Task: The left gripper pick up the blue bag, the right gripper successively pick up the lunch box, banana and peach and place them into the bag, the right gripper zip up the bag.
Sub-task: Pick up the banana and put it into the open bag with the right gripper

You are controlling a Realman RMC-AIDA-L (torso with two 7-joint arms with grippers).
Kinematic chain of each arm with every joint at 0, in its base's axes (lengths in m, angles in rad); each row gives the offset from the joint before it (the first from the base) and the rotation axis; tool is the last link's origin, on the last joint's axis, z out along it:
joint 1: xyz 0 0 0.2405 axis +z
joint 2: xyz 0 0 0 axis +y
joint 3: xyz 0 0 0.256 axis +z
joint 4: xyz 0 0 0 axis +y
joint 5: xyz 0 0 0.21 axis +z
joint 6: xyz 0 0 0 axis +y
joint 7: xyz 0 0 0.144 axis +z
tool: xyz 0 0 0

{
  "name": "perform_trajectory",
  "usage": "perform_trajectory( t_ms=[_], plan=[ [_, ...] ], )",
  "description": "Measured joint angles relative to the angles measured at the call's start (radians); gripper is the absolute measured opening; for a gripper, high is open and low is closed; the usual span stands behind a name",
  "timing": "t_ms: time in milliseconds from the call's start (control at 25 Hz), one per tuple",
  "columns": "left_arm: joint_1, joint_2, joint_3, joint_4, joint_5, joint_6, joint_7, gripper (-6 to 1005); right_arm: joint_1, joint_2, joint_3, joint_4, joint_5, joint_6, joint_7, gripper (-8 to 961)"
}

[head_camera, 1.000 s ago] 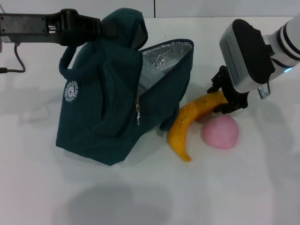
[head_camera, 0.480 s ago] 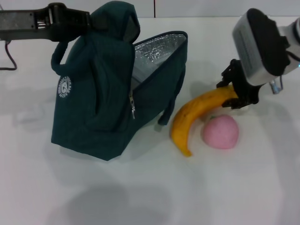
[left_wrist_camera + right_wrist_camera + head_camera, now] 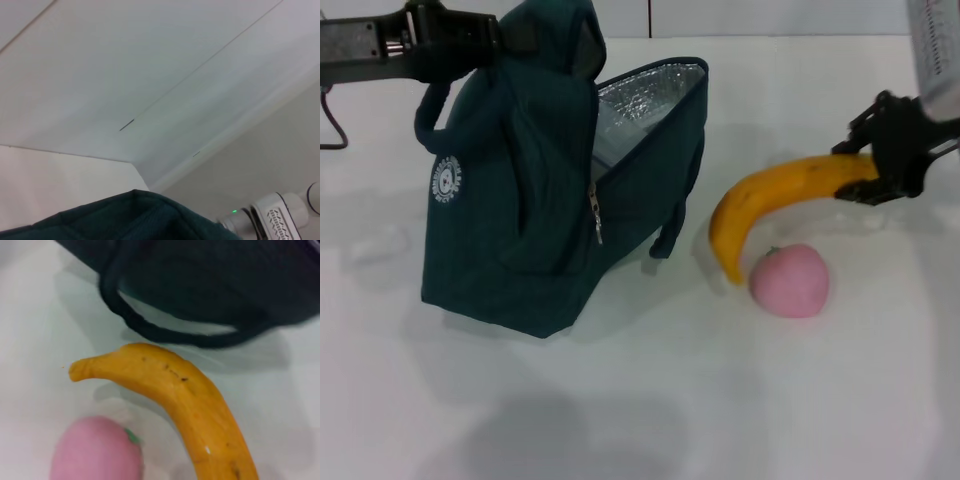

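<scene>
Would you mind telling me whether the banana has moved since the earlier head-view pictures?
Yes. The banana, gripped at one end by the right gripper, has risen and swung toward the robot's right; its free tip now hangs beside the peach, which stayed put.

The blue bag (image 3: 520, 220) bears a round white logo (image 3: 445, 180), lettering unreadable.

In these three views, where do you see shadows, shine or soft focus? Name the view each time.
Head view: the blue bag casts a soft shadow on the table, and its foil lining glints. Right wrist view: the banana is fairly clear, the peach soft, the bag's handle loop blurred. Left wrist view: flat, even light, hardly any shadow.
</scene>
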Motion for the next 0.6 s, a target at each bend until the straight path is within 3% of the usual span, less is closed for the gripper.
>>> perform_trajectory(
  t_ms=[320,600],
  plan=[
    [0.002,-0.021,0.001,-0.008,-0.004,-0.006,0.024,36,-0.079,-0.012,0.090,-0.064,-0.034,-0.002,0.040,459],
    [0.009,-0.024,0.008,-0.015,-0.005,-0.004,0.031,36,-0.106,-0.014,0.297,-0.201,-0.025,-0.087,0.092,459]
  ],
)
